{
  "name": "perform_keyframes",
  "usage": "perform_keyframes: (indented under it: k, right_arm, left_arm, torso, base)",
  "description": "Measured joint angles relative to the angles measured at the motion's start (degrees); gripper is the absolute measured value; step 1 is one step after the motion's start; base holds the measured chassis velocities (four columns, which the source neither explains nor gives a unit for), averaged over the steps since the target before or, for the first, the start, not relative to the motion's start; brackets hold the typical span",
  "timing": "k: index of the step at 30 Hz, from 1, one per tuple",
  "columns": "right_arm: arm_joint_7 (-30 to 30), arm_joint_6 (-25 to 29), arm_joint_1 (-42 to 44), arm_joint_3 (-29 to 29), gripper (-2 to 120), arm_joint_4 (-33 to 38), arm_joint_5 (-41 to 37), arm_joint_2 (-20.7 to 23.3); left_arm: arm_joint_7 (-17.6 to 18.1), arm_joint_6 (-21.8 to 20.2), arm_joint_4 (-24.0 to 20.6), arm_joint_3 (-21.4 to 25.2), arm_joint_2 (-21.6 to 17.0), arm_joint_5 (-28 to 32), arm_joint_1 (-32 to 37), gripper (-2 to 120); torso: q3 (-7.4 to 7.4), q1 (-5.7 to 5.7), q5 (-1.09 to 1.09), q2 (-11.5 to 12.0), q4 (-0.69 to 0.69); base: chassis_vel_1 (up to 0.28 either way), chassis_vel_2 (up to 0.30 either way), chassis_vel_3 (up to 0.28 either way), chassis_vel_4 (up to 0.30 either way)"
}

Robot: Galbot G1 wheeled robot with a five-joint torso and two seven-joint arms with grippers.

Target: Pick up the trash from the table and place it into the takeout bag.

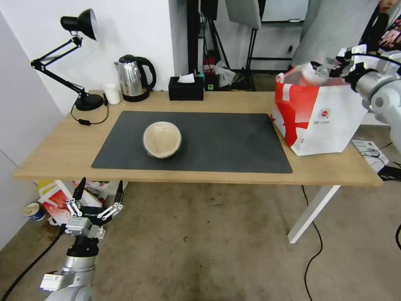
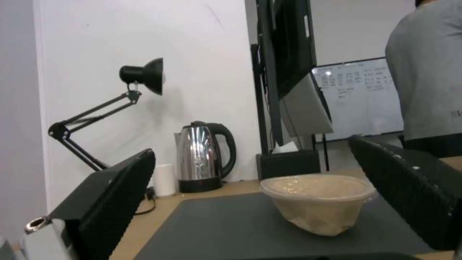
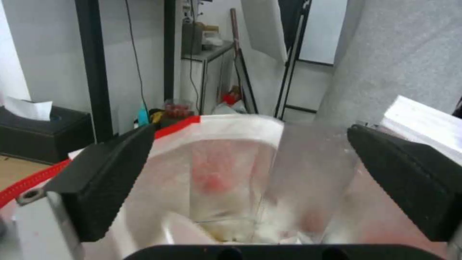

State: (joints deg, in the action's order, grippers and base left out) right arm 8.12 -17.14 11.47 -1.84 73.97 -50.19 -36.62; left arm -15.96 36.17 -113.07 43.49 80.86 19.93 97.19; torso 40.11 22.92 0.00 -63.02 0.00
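One piece of trash is seen on the table (image 1: 234,171): the beige lidded bowl (image 1: 162,139), which sits on the dark mat (image 1: 217,142), toward its 9 o'clock side, apart from everything else. The takeout bag (image 1: 321,121) stands upright at the table's 3 o'clock end, just off the mat's edge, with its mouth open. The right gripper (image 1: 323,69) is held over that mouth at the bag's 12 o'clock, and in the right wrist view its fingers (image 3: 103,177) are spread wide with nothing between them; below them the silvery lining and some pale and red contents are made out inside the bag, too blurred to be named. A drop into the bag is therefore judged to be finished or nearly so, and the bowl is what remains to be cleared. The left gripper (image 1: 99,196) is held above table height, in front of the near edge, at about 7 o'clock from the bowl, its fingers (image 2: 110,202) apart and empty, and in the left wrist view the bowl is framed between them, well ahead. The next move is judged to call for a reach over the near edge and a wide grasp across the bowl's rim, since the lid looks broad. A kettle (image 1: 131,78), a tissue box (image 1: 186,88) and a desk lamp (image 1: 75,54) along the 12 o'clock edge are left alone.
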Motion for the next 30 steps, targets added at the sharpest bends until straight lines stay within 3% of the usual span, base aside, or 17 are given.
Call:
perform_keyframes:
  k: [14,23,30]
  right_arm:
    - [-2.5,-0.3,2.7,-2.4,100,5.2,-0.8,-0.1]
    - [-15.2,1.2,9.2,-9.5,100,19.3,-3.0,-1.4]
    - [-28.4,2.6,16.8,-15.9,100,36.0,-2.9,-3.3]
  left_arm:
    - [0.0,0.0,0.0,0.0,0.0,0.0,0.0,100]
    - [0.0,0.0,0.0,0.0,0.0,0.0,0.0,100]
    - [0.0,0.0,0.0,0.0,0.0,0.0,0.0,100]
  torso:
    - [0.00,0.00,0.00,0.0,0.00]
    - [0.00,0.00,-0.01,0.0,0.00]
    - [0.00,0.00,-0.01,0.0,0.00]
  base:
    - [0.000,0.000,0.000,0.000]
    - [0.000,0.000,0.000,0.000]
    - [0.000,0.000,0.000,0.000]
